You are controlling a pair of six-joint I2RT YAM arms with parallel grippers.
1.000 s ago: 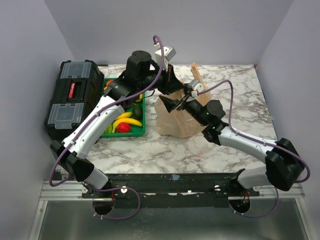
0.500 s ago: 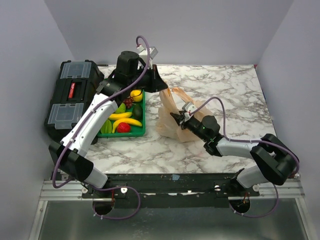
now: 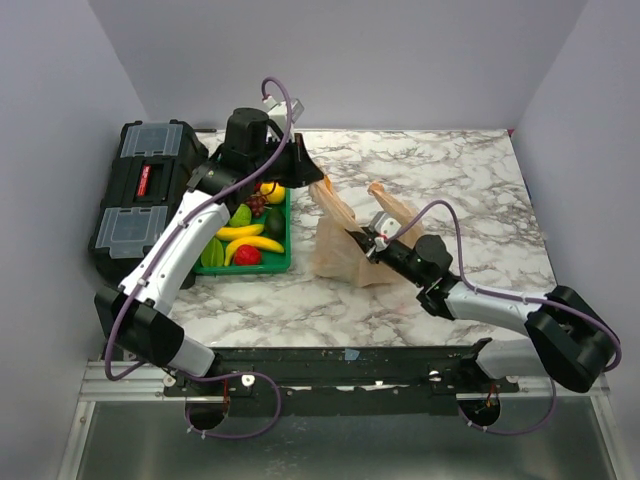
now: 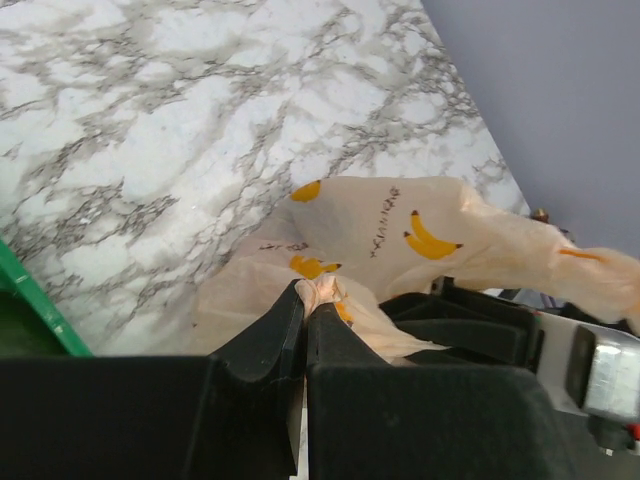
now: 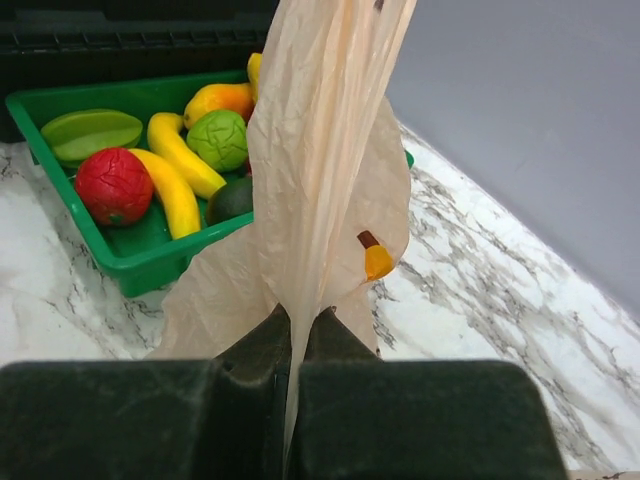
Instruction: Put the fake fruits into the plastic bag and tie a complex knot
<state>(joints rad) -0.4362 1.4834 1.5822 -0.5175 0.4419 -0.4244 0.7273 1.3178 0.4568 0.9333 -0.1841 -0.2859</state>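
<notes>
Plastic bag [image 3: 335, 258] stands mid-table [image 3: 470, 180], just right of the green tray [image 5: 140, 266]. Fake fruits [image 5: 113, 186] lie in that tray, which sits beside the black toolbox [image 3: 150, 195] at the left edge.

Left gripper [image 4: 305, 302]: pinched shut on a bunched fold of the bag's rim. Right gripper [image 5: 293, 322]: pinched shut on a handle strip, drawn taut.

Judgement: this is the mouth-opening step. Draw the two holds apart gently and evenly, because the thin film could slip or tear.

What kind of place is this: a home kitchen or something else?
Most likely a robot test bench in a lab, not a home. Plain pale walls box in a marble-patterned table, the left arm and right arm are mounted on a rail at its near edge, and the green tray holds toy fruits.
</notes>
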